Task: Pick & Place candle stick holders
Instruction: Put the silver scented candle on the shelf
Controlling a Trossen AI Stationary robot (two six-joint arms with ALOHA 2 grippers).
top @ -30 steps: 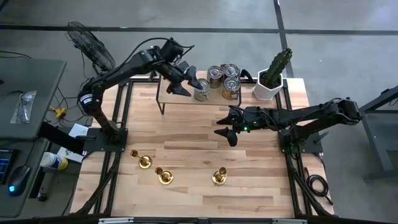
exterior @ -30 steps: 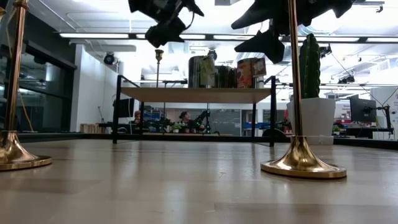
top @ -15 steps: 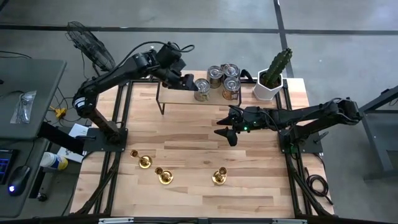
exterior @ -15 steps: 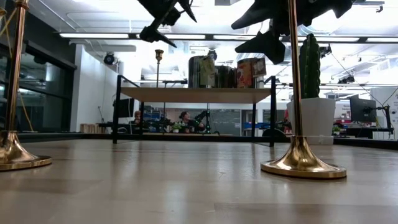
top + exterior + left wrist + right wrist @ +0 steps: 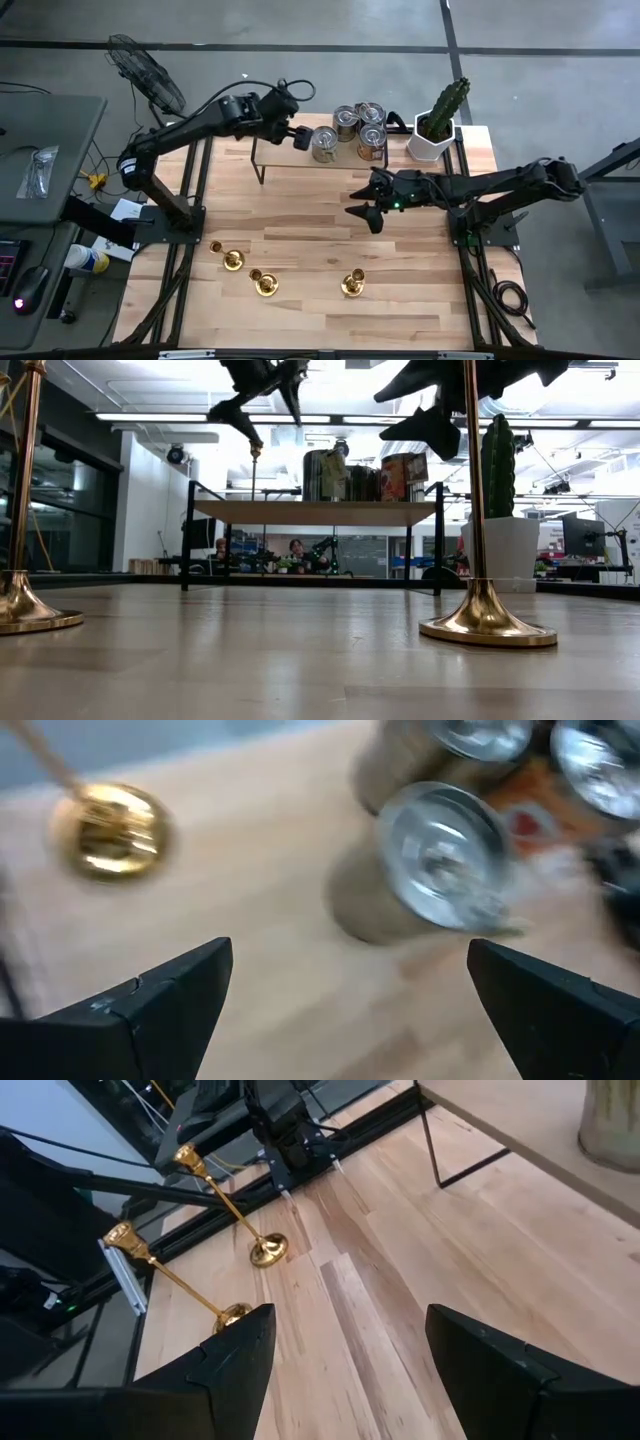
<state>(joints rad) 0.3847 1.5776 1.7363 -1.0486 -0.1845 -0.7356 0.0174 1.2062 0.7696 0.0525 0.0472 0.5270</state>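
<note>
While three candle stick holders point(image 5: 262, 282) are being left upright along the counter's point(image 5: 300, 240) near edge, a fourth point(image 5: 108, 830) is being viewed beside the left end effector point(image 5: 297, 131), held open over the raised shelf point(image 5: 275, 160); the right end effector point(image 5: 362, 212), also open, is being held nearer those three.

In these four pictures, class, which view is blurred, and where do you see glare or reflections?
Left wrist view: blurred, the tin cans and a gold candle stick holder smeared. Low view: bright ceiling lights, the nearest holder's base gleaming and mirrored in the table. High and right wrist views: sharp, evenly lit.
</note>
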